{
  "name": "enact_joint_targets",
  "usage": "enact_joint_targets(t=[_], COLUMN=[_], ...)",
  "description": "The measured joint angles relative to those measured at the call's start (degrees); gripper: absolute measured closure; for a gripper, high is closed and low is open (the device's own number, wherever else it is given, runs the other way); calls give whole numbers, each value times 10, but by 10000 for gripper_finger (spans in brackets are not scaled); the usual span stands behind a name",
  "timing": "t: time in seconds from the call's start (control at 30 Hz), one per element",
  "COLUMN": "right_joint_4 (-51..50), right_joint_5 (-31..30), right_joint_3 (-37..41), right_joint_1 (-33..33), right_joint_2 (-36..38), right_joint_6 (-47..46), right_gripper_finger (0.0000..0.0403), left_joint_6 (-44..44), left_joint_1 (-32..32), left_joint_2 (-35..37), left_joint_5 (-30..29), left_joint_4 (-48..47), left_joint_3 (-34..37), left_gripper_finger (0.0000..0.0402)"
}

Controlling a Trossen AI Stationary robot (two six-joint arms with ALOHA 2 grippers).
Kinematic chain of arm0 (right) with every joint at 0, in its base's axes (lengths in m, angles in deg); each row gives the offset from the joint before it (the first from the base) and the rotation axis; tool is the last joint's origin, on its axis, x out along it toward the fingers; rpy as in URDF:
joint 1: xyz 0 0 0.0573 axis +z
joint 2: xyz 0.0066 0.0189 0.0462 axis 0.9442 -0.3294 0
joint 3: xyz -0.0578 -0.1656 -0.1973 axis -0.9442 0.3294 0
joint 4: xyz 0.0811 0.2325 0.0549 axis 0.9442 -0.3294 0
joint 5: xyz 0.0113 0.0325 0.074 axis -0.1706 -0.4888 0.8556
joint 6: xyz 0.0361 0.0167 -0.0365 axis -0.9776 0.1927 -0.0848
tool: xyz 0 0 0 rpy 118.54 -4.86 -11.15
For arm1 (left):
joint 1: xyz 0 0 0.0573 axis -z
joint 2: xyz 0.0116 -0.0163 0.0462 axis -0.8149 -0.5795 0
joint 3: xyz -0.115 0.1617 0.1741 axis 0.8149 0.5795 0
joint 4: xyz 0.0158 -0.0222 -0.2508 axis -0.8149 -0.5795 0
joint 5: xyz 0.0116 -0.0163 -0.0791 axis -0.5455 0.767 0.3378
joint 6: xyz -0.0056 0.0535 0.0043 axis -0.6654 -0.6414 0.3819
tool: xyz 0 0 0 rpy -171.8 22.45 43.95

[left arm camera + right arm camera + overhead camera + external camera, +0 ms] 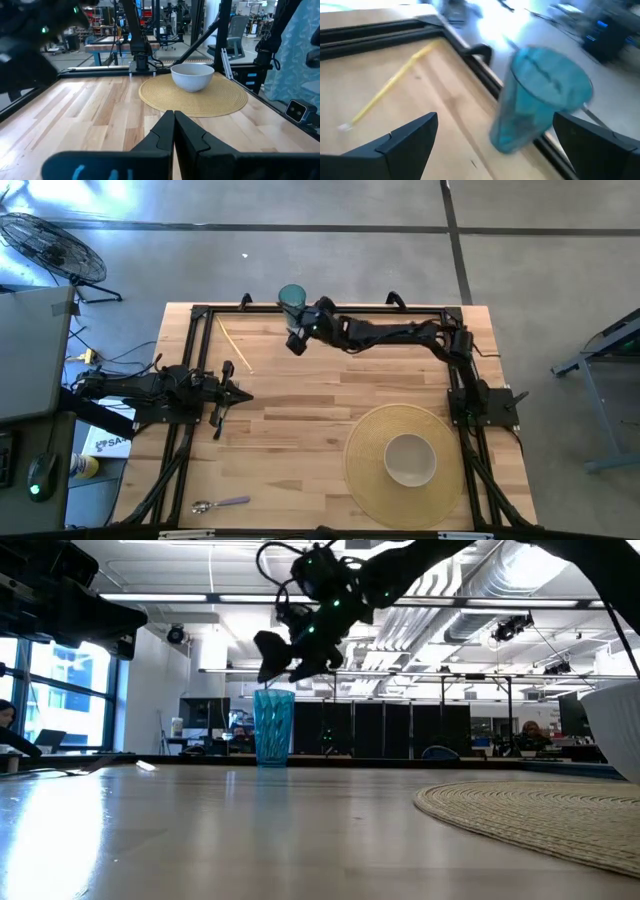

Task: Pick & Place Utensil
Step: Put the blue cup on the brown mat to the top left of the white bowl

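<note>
A silver spoon with a pale purple handle point(220, 504) lies flat near the table's near-left corner. A thin yellow stick point(235, 345) point(390, 90) lies flat near the far-left corner. A teal tumbler point(291, 298) point(273, 727) point(540, 100) stands upright at the far edge. My right gripper point(297, 340) point(280, 652) point(495, 122) hovers open just near of the tumbler, about level with its rim, touching nothing. My left gripper point(235, 393) point(174, 120) waits shut and empty at the left side.
A round woven placemat point(365, 480) point(540, 810) point(220, 102) lies at the near right with a white bowl point(410, 458) point(192, 76) on it. A black frame rail point(330, 308) runs along the far edge. Bare wood spans the table's middle.
</note>
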State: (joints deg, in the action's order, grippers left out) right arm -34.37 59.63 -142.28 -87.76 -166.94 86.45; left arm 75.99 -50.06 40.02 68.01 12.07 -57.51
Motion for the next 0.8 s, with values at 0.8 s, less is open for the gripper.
enact_joint_targets(t=[0.8], right_joint_4=[-297], right_joint_5=[443], right_joint_3=[-374], right_joint_1=[-130], right_joint_2=[-165], right_joint_6=[260], right_gripper_finger=[13], left_joint_6=[0], left_joint_1=[0], left_joint_2=[0], left_joint_5=[0], left_joint_4=[0], left_joint_3=[0], left_gripper_finger=[401])
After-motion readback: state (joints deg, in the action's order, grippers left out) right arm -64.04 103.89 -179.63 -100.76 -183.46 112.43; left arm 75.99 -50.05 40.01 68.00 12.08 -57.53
